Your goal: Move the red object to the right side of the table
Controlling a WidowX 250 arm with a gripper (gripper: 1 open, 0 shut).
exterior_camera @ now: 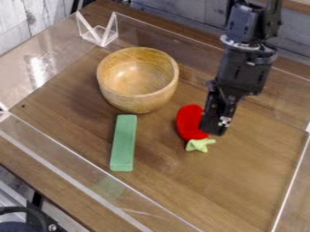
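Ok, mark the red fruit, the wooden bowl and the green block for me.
red fruit (188, 120), camera view, on its glossy red body left of the tool.
wooden bowl (137, 94), camera view, on its near outer wall.
green block (123, 143), camera view, on the middle of its top face.
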